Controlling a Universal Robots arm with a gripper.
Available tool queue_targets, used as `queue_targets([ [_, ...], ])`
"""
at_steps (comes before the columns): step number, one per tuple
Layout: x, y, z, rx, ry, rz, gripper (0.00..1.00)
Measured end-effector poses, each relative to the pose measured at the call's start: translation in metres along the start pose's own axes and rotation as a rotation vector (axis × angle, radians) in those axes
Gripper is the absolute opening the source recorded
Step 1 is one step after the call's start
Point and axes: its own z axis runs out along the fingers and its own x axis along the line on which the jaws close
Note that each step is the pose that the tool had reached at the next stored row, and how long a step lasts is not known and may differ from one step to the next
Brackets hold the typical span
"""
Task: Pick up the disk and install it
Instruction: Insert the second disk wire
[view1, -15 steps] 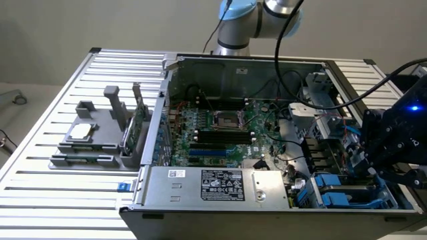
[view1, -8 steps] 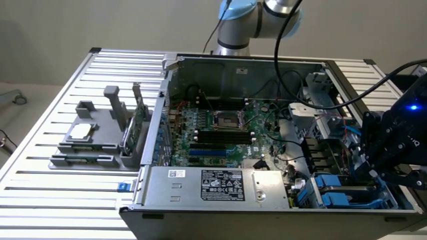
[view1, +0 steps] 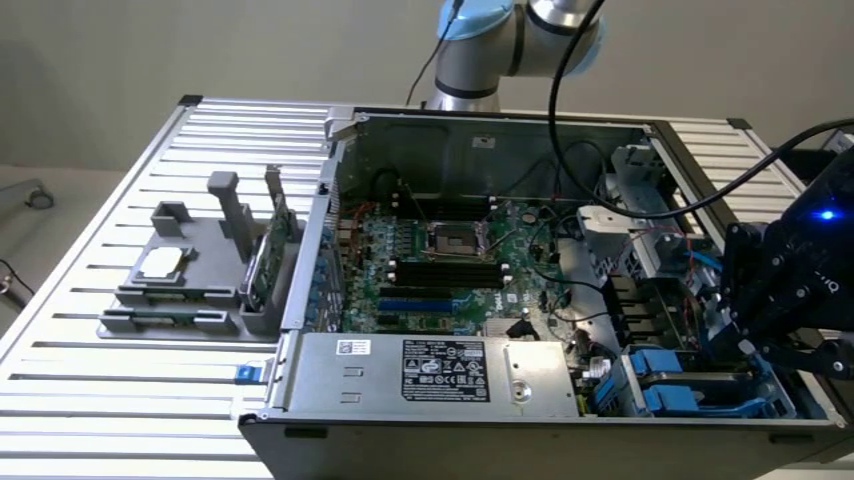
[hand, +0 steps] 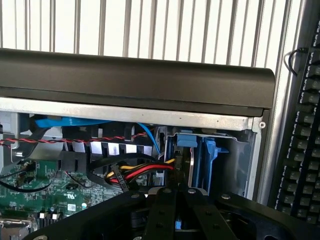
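Gripper (view1: 767, 335) closed tight, black fingers pressed together, reaching down into the open computer case (view1: 467, 400) at the corner on the exterior view's right. The arm's blue-and-silver joints (view1: 514, 40) rise behind the case, and the dark wrist block hangs over the drive bays. Just beneath the gripper stands the disk (hand: 192, 160) — upright in its blue carrier, seated in the bay. Whether the fingers pinch it I cannot tell. Beside the gripper run red and yellow cables (hand: 140, 172) over the green motherboard (view1: 427, 270) — all on the slatted desk (view1: 120, 390).
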Motion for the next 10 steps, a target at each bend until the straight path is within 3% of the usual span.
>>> queue_targets([
  [10,0.0000,0.0000,0.0000,0.0000,0.0000,0.000,0.11],
])
